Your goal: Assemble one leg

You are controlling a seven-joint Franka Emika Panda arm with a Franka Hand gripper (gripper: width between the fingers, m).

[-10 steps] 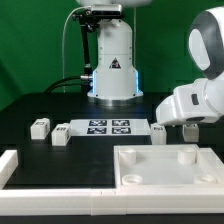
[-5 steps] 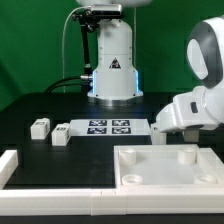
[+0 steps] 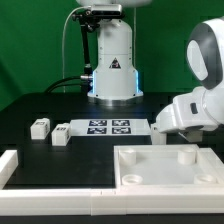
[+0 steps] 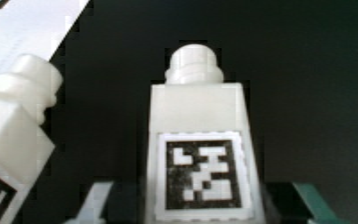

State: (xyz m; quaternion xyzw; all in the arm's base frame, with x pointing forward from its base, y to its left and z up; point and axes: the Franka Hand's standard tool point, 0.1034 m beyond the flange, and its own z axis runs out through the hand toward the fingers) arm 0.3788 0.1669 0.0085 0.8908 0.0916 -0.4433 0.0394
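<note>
In the wrist view a white leg [image 4: 202,125] with a black-and-white tag stands between my gripper's [image 4: 206,198] two fingers. The jaws are closed on it, one on each side. A second leg [image 4: 16,130] lies beside it. In the exterior view my gripper [image 3: 186,130] is low over the table at the right, behind the tray-like piece, and its hand partly hides the leg between the fingers. The neighbouring leg [image 3: 160,130] shows just to the exterior view's left of the hand.
Two more legs [image 3: 40,127] [image 3: 61,135] lie at the exterior view's left. The marker board [image 3: 108,127] lies mid-table. The large white tray-like piece [image 3: 150,172] fills the front right. A white bar [image 3: 8,165] is at the front left. The robot base [image 3: 112,60] stands behind.
The arm came down towards the table between one second and half a second ago. Since then my gripper has closed on the leg.
</note>
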